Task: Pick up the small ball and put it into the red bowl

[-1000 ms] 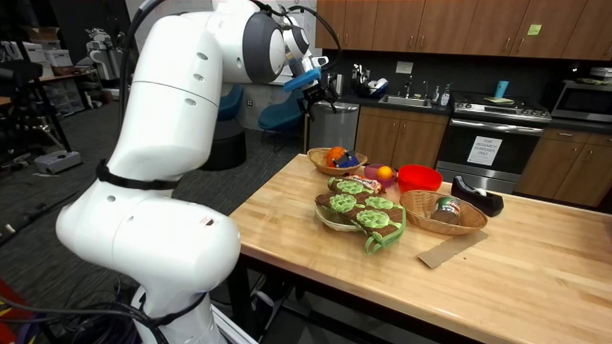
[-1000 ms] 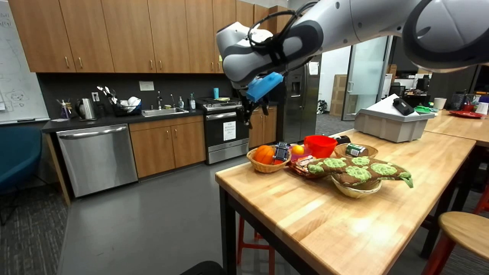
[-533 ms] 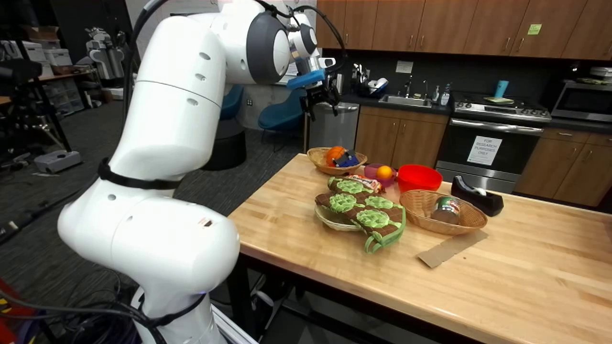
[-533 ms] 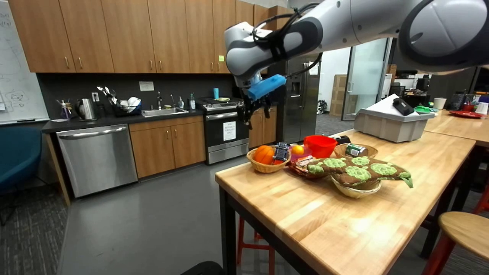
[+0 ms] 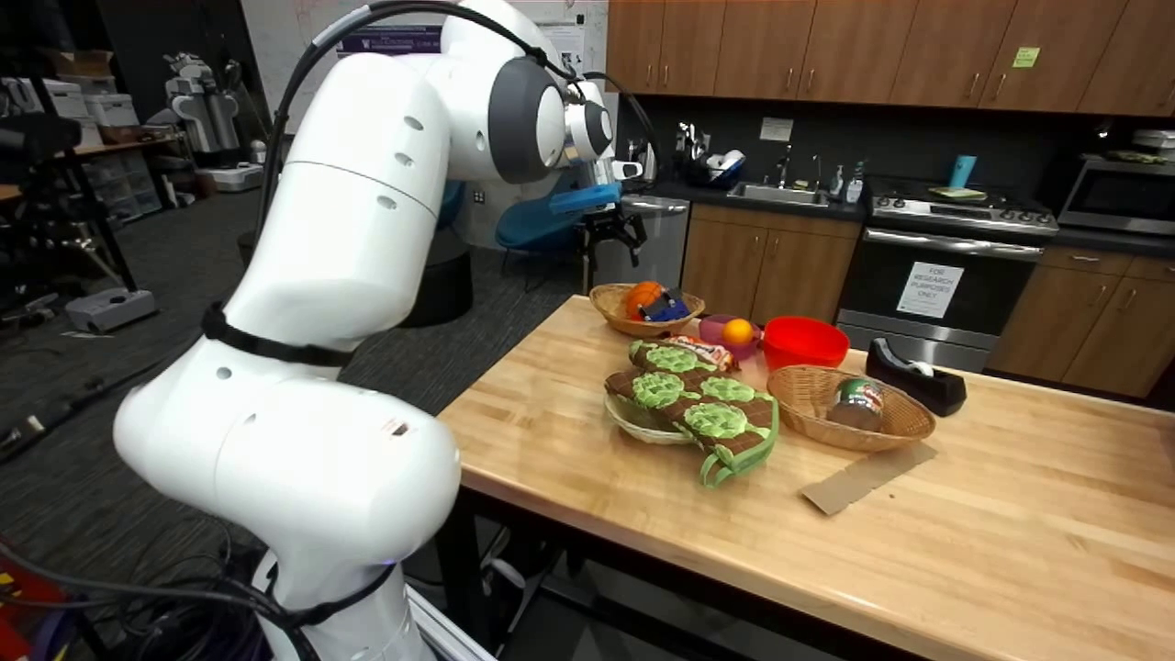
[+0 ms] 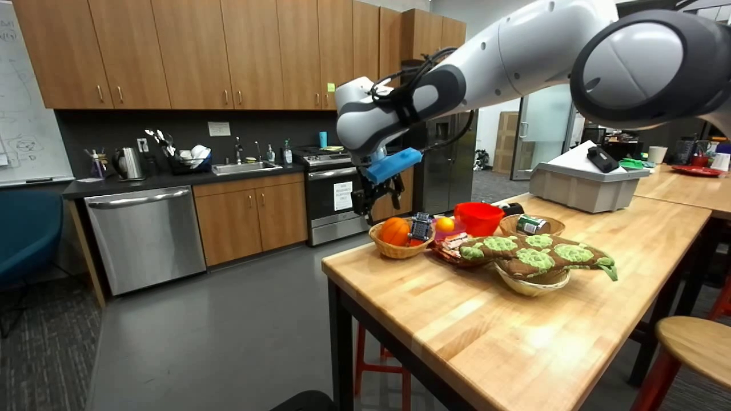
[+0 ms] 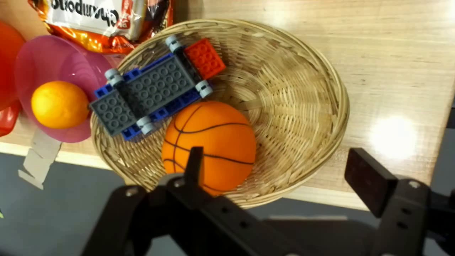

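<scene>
The small ball (image 7: pixel 209 145), orange with dark basketball lines, lies in a tan wicker basket (image 7: pixel 302 78) at the table's corner. The ball also shows in both exterior views (image 5: pixel 643 296) (image 6: pixel 394 232). My gripper (image 7: pixel 275 160) is open and empty above the basket. In the wrist view its left finger overlaps the ball and its right finger lies past the basket rim. The gripper also shows in both exterior views (image 5: pixel 613 255) (image 6: pixel 381 210). The bright red bowl (image 5: pixel 806 342) stands farther along the table, also in the other exterior view (image 6: pixel 478 218); its edge shows in the wrist view (image 7: pixel 5 67).
A toy brick vehicle (image 7: pixel 156 83) lies in the basket against the ball. A purple bowl (image 7: pixel 81 60) with an orange fruit-like ball (image 7: pixel 60 104) stands between basket and red bowl. A snack packet (image 7: pixel 103 25), an oven mitt (image 5: pixel 716 404) and a second basket (image 5: pixel 808 404) are nearby.
My arm has lowered, bringing the gripper down toward the wicker basket. The ball, bowls and baskets have not moved.
</scene>
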`<state>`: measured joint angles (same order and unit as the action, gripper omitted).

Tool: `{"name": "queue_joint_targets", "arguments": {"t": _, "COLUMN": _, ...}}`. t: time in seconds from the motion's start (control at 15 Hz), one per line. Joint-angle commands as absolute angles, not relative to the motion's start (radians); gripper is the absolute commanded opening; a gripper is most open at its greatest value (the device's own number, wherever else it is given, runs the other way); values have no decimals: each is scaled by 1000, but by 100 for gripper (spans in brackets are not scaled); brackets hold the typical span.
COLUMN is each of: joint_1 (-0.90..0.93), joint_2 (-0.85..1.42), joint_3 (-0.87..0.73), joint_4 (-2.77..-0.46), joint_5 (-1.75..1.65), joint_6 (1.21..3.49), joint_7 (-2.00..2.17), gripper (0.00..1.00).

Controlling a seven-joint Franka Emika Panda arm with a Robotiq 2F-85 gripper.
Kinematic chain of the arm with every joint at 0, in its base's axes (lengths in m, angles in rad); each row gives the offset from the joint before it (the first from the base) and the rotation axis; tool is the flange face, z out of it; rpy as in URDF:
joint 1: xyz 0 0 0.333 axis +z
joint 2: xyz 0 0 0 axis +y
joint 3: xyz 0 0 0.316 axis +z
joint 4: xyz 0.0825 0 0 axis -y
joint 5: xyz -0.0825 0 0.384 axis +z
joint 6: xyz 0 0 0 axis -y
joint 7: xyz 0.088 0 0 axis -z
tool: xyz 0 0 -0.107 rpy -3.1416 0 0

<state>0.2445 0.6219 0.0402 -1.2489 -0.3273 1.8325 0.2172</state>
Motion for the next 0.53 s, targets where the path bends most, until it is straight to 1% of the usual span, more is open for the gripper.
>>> {"name": "queue_joint_targets", "arguments": {"t": 0.0, "joint_1": 246, "joint_2": 615, "joint_3": 26, "joint_4": -1268, "joint_5": -311, "joint_6": 1847, "joint_7": 228, "gripper": 100}}
{"name": "queue_joint_targets", "arguments": {"t": 0.47, "joint_1": 237, "joint_2": 627, "joint_3": 20, "joint_4": -1247, "joint_5": -312, "joint_6": 1846, "joint_7": 207, "gripper": 100}}
